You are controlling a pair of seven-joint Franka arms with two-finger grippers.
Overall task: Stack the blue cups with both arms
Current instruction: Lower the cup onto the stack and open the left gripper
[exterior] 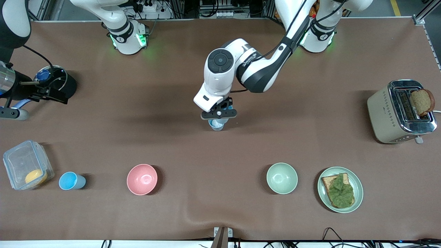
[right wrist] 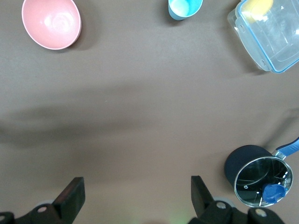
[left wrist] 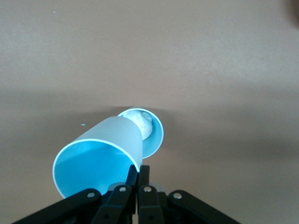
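My left gripper (exterior: 219, 114) is over the middle of the table, shut on the rim of a blue cup (left wrist: 96, 163). In the left wrist view my left gripper (left wrist: 138, 173) pinches that rim. The held cup's base is at the mouth of a paler cup (left wrist: 152, 133) with a white spot inside, which stands on the table (exterior: 216, 125). I cannot tell how deep it sits. A brighter blue cup (exterior: 71, 181) stands beside the clear container; it also shows in the right wrist view (right wrist: 184, 8). My right gripper (right wrist: 135, 184) is open and empty, up over the table by the pot.
A pink bowl (exterior: 142, 179), a green bowl (exterior: 281, 178) and a plate (exterior: 358, 193) with bread and lettuce line the near side. A clear container (exterior: 20, 162) and a dark lidded pot (exterior: 69, 86) are at the right arm's end. A toaster (exterior: 382, 110) is at the left arm's end.
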